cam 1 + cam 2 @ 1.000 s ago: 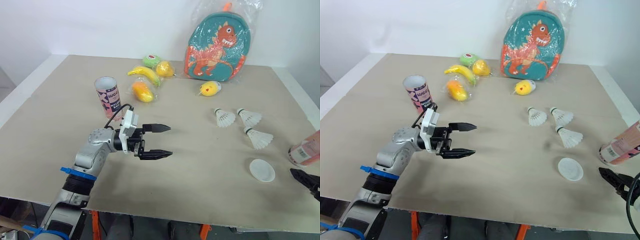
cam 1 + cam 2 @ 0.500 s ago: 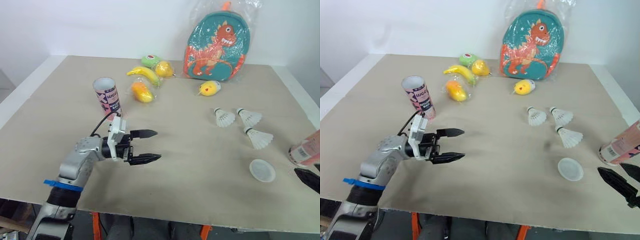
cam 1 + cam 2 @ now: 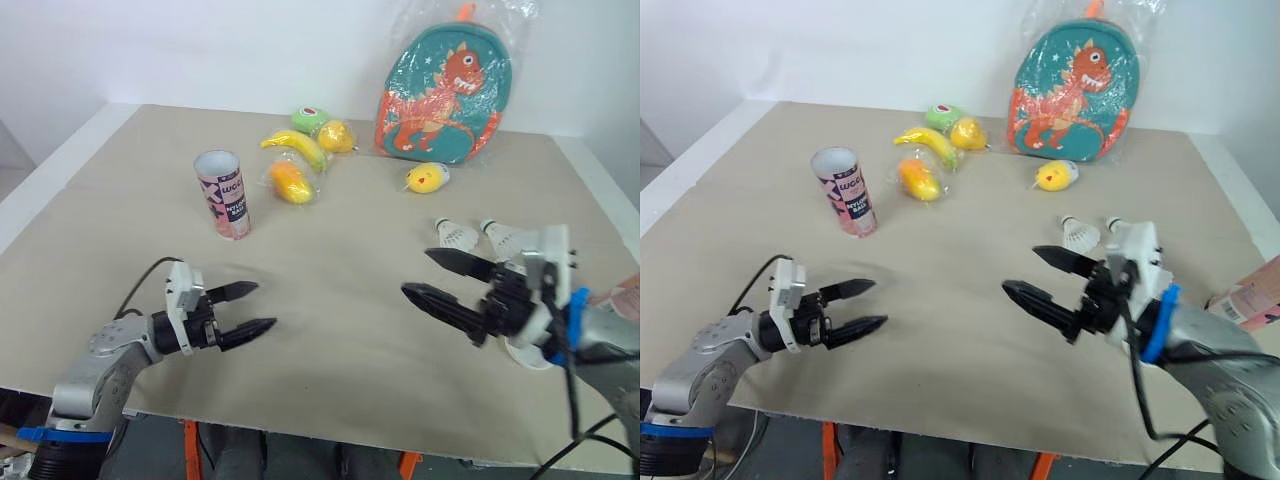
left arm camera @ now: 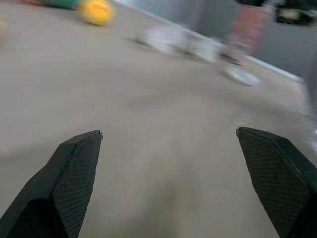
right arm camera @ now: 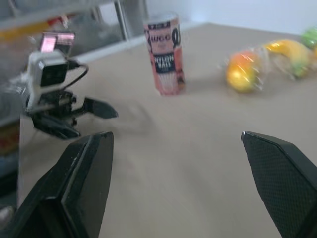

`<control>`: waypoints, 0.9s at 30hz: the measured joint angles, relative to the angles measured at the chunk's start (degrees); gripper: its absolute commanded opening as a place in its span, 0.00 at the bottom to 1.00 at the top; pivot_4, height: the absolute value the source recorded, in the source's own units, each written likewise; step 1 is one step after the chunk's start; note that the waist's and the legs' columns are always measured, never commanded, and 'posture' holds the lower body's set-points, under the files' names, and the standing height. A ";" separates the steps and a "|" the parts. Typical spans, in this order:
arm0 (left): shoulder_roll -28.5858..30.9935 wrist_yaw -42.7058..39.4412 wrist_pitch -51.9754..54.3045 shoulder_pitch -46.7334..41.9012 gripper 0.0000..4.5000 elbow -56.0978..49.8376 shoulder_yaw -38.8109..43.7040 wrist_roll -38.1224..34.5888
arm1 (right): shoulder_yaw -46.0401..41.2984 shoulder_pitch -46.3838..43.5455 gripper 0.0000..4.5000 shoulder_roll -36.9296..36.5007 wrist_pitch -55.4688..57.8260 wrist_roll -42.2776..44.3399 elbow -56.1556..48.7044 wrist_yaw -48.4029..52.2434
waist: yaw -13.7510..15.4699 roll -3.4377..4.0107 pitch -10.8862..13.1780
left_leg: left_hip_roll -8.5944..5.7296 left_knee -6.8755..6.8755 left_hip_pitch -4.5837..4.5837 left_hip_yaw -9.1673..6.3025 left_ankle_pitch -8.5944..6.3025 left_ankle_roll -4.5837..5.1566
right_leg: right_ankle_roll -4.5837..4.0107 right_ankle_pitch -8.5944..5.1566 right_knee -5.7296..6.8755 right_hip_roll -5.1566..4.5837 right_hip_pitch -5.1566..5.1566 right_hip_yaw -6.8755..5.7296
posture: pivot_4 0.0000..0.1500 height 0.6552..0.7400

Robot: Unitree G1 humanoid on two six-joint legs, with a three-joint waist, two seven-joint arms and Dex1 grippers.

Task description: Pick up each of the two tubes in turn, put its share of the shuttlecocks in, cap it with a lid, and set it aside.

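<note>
Left end effector (image 3: 266, 305) and right end effector (image 3: 416, 272) gape wide, empty.

You are looking at a test room, a lab kind of place, not a home. The wall (image 3: 200, 50) at the back is bare and white. One big plain table (image 3: 330, 340) stands on orange legs (image 3: 186, 445). On it you see a mix of things that do not go together: a banana (image 3: 292, 148) and more fruit (image 3: 287, 182) in clear bags, a dinosaur backpack (image 3: 445, 95) in a plastic bag, a pink tube (image 3: 222, 194) and some shuttlecocks (image 3: 458, 235). In the right wrist view you see grey metal frames (image 5: 121, 20) past the table's edge.
</note>
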 measured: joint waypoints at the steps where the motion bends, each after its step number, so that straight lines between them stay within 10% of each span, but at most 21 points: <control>1: -1.24 2.11 -1.30 -0.15 1.00 0.82 1.36 0.47 | 2.75 -2.17 0.98 1.04 -0.67 -1.90 1.83 0.14 | 0.01 0.00 0.00 | -0.01 0.00 0.02 0.04 0.00 0.00 | -0.03 0.04 0.00 -0.02 -0.02 0.02 | 1.00 1.00; 18: -5.95 22.23 -14.15 -18.02 1.00 28.33 2.30 15.63 | 15.71 -8.12 0.98 9.63 -7.37 -15.27 11.33 -0.08 | 0.28 -0.02 0.01 | 0.00 0.03 -0.07 -0.23 0.05 -0.04 | -0.14 0.16 0.06 0.16 -0.05 -0.19 | 1.00 1.00; 27: -6.75 19.72 -20.45 -30.40 1.00 47.93 -1.73 21.70 | 13.26 -4.18 0.98 9.60 -7.49 -15.33 9.25 -2.32 | 0.37 -0.02 0.01 | -0.03 0.02 -0.12 -0.33 0.07 -0.06 | -0.15 0.17 0.09 0.17 -0.05 -0.30 | 1.00 1.00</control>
